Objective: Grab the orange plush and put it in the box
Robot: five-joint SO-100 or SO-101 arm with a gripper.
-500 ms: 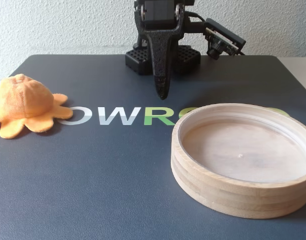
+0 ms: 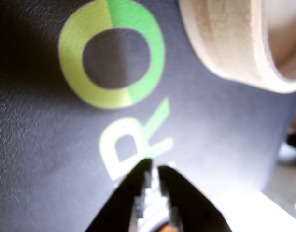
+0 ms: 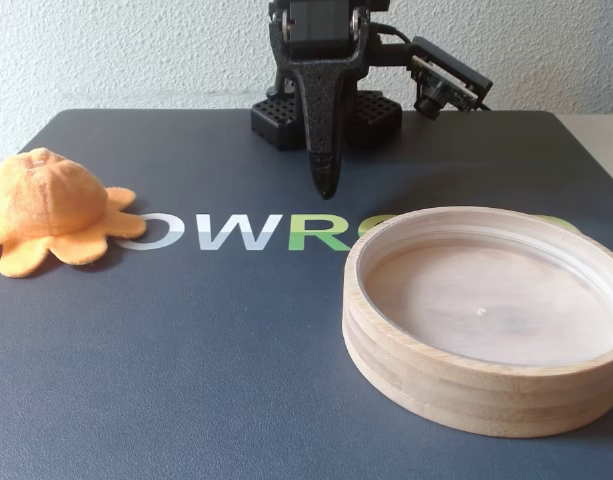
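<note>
The orange plush (image 3: 51,205) lies at the far left of the dark mat in the fixed view, dome head up and tentacle flaps spread; only a bit of it shows at the bottom edge of the wrist view. The box (image 3: 466,395), a wide round light-wood tray, stands at the front right and holds nothing; its rim shows at the top right of the wrist view (image 2: 230,38). My gripper (image 3: 326,190) hangs point-down over the back middle of the mat, well away from the plush and behind the box. Its jaws are together and hold nothing, as the wrist view (image 2: 153,169) also shows.
The dark mat (image 3: 186,380) carries white and green lettering (image 3: 246,232) across its middle. The arm's black base (image 3: 321,115) stands at the back edge before a white wall. A pale table surface (image 3: 601,135) shows past the mat's right edge.
</note>
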